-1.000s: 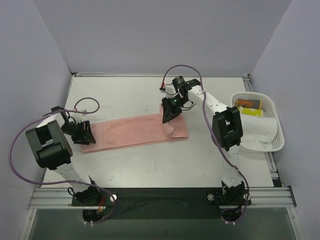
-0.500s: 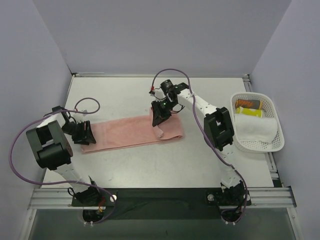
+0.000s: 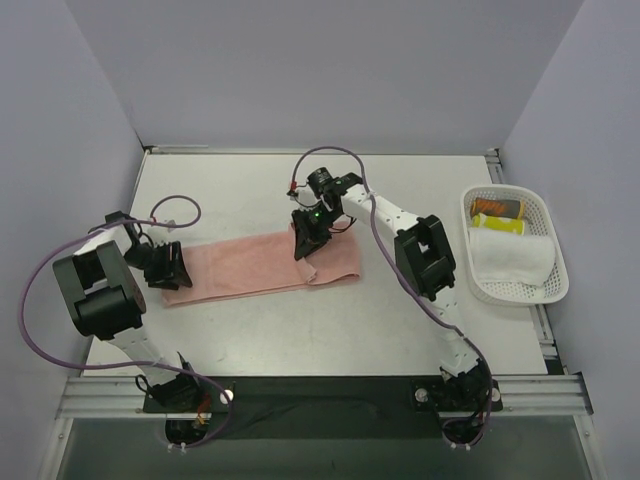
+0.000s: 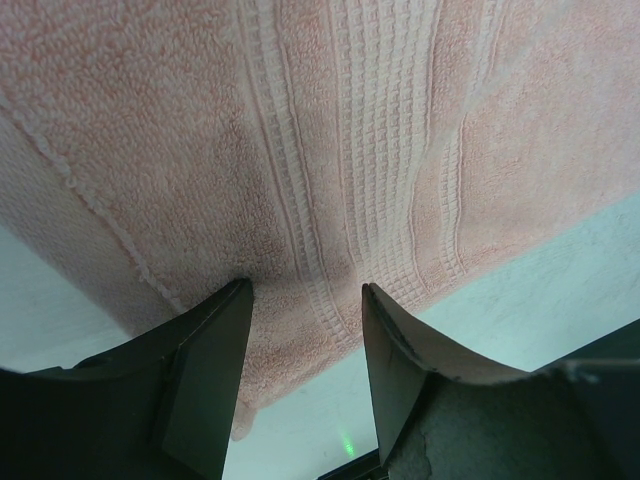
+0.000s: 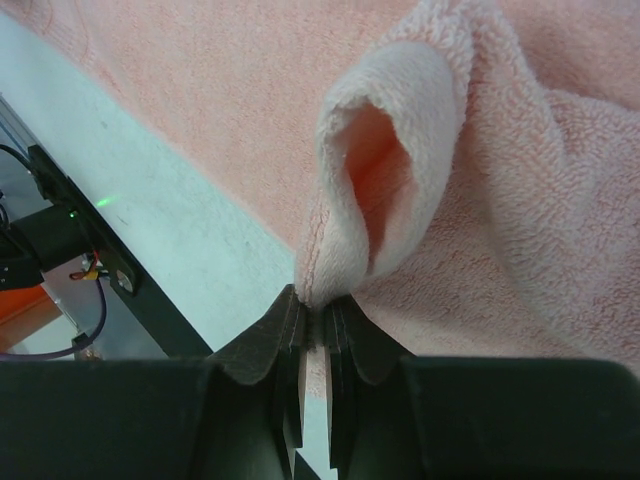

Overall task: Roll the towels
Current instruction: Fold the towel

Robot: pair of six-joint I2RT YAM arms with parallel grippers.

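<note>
The long salmon-pink terry cloth towel (image 3: pixel 240 268) lies flat across the pale counter (image 3: pixel 300 330), running from near the left edge to about the middle. Only its right end is off the surface. The right end effector (image 3: pixel 303 245) has its fingers pinched fully together on that end's hem and has lifted it and is folding a broad flap back over the flat cloth (in the wrist view, an open loop more than a tight turn).

At the towel's other end, the left end effector (image 3: pixel 170 268) is partly open. Its fingers straddle the ribbed band of the cloth and hold nothing. It looks to be steadying that end, though I can't tell how firmly it presses.

I'd say the towel is being folded, not rolled, with its right end carried left over the rest.

The white terry towel (image 3: pixel 510 258) sits bundled in the white plastic mesh basket (image 3: pixel 556 262) by the right edge. I can't tell from here whether it is properly rolled.
</note>
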